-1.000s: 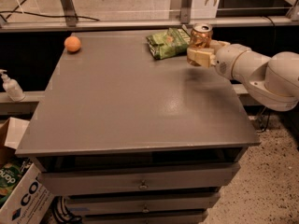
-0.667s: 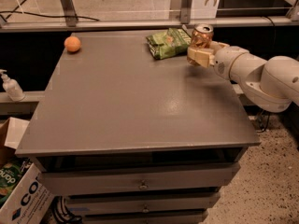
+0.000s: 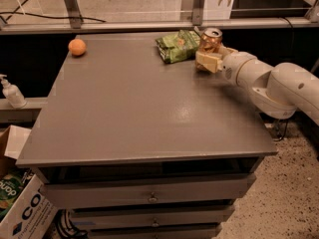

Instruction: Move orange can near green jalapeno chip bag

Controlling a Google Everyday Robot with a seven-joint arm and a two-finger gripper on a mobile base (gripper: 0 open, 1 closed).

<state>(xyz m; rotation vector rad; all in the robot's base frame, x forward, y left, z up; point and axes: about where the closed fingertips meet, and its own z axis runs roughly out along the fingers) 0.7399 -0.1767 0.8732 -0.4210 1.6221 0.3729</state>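
Bench (image 3: pixel 139 113): grey flat top over a stack of drawers (image 3: pixel 149 197). Hand (image 3: pixel 208 60): cream-coloured, at the far right of the bench top, reaching in from the right on a white arm (image 3: pixel 279 83); its fingers are closed around the lower part of the can (image 3: pixel 211 38), gripping it. Can: orange-gold with a silver top and pull tab, leaning slightly, its base hidden behind the fingers, so contact with the bench cannot be told. Bag (image 3: pixel 178 45): green, crinkled, lying flat near the far edge, just left of the can; whether the two touch cannot be told. Fruit (image 3: pixel 77 47): small, round, orange, at the far left corner, well apart from the bag and can. Pump bottle (image 3: pixel 11 91): white, on a ledge left of the bench. Cardboard box (image 3: pixel 20 210): on the floor at lower left.
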